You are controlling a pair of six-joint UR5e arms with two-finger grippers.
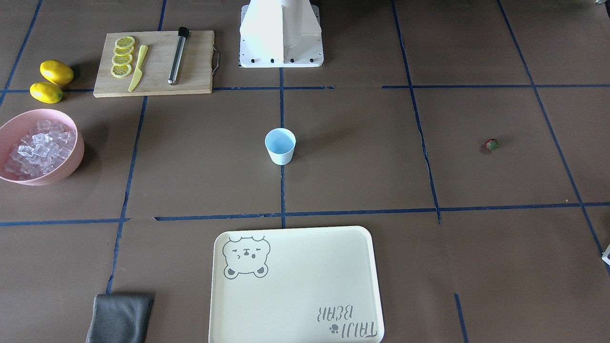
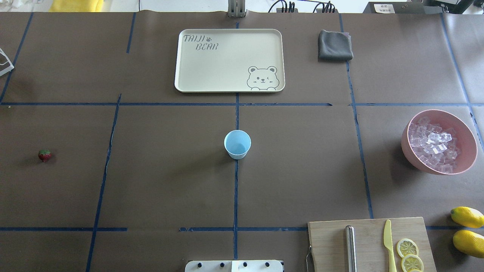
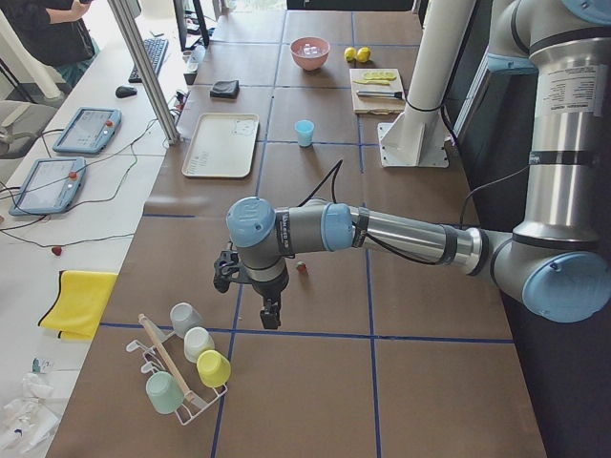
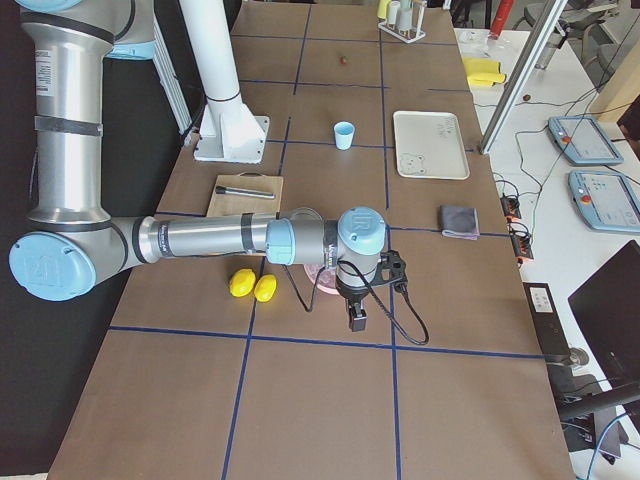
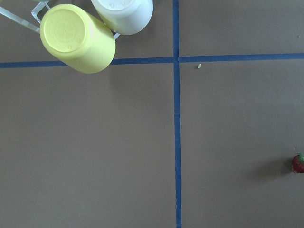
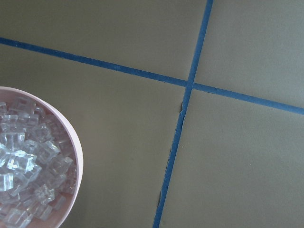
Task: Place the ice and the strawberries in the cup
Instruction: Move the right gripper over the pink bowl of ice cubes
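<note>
The light-blue cup (image 2: 237, 144) stands upright at the table's centre with nothing in it. A pile of ice (image 2: 433, 145) fills the pink bowl (image 2: 406, 145) on the right. One small red strawberry (image 2: 44, 155) lies alone far to the left and also sits at the right edge of the left wrist view (image 5: 298, 163). My left gripper (image 3: 270, 315) hangs low beside the strawberry; I cannot tell whether it is open or shut. My right gripper (image 4: 357, 318) points down just past the bowl, and its state cannot be told either. The right wrist view catches the ice (image 6: 23, 161) at lower left.
A cream tray (image 2: 181, 75) and a grey cloth (image 2: 334, 46) lie at the far side. A wooden board (image 2: 329, 238) holds lemon slices, a yellow knife and a metal rod, with two lemons (image 2: 468, 217) beside it. A rack of upturned cups (image 3: 191, 363) stands near the left gripper.
</note>
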